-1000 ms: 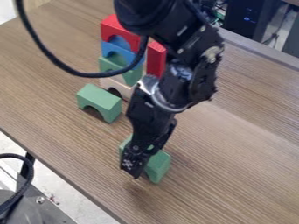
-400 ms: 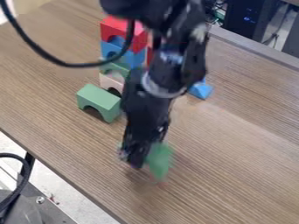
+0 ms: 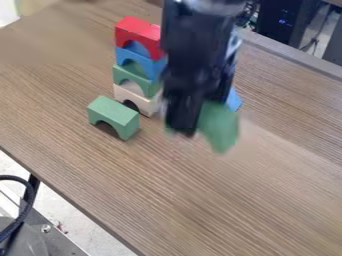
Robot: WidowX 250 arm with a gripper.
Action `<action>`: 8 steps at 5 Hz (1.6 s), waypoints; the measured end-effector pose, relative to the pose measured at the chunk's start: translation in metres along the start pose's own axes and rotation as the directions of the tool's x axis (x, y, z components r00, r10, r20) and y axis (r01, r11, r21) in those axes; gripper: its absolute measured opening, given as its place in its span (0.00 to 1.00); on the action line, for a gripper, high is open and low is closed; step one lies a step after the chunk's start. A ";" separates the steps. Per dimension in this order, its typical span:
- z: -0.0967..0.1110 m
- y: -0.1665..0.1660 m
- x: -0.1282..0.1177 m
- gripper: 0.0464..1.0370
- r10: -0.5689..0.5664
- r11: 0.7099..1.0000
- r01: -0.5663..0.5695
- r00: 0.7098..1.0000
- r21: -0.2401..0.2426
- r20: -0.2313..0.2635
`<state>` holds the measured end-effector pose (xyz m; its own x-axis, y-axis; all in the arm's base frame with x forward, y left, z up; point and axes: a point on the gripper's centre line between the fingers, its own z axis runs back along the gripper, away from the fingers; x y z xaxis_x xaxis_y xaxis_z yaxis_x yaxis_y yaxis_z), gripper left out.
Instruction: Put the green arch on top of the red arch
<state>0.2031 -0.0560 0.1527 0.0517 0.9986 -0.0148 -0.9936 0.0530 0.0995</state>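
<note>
The black gripper (image 3: pixel 186 131) hangs right of the block stack and is shut on a green arch (image 3: pixel 219 127), held above the table and blurred. A red arch (image 3: pixel 138 35) tops the stack, above a blue arch (image 3: pixel 141 59), another green arch (image 3: pixel 135 79) and a cream arch (image 3: pixel 138 100) at the bottom. One more green arch (image 3: pixel 113 117) stands on the table, in front of the stack and to its left.
A blue block (image 3: pixel 234 99) sits behind the held arch, partly hidden. The wooden table (image 3: pixel 87 170) has its front edge at lower left and its back edge at upper right. Dark equipment (image 3: pixel 280 25) stands beyond it.
The gripper has risen from the table's front part with the green arch and moved up and to the right in the view. The stack and the loose green arch have stayed put.
</note>
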 end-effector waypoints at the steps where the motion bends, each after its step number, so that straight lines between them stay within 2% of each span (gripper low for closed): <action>1: 0.031 -0.012 0.017 0.55 0.035 0.999 -0.035 0.999 -0.020 0.016; 2: 0.049 -0.026 0.037 0.55 0.096 0.994 -0.093 0.994 -0.048 0.057; 3: 0.056 -0.045 0.061 0.55 0.167 0.986 -0.165 0.983 -0.036 0.077; 4: 0.049 -0.069 0.076 0.55 0.195 0.981 -0.196 0.974 -0.006 0.112; 5: 0.034 -0.093 0.095 0.55 0.202 0.977 -0.211 0.967 0.039 0.158; 7: 0.022 -0.097 0.133 0.55 0.176 0.976 -0.197 0.966 0.097 0.187; 8: 0.018 -0.092 0.142 0.55 0.169 0.974 -0.191 0.970 0.120 0.174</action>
<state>0.3037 0.0811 0.1598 -0.1004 0.9793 0.1758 -0.9659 -0.1383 0.2189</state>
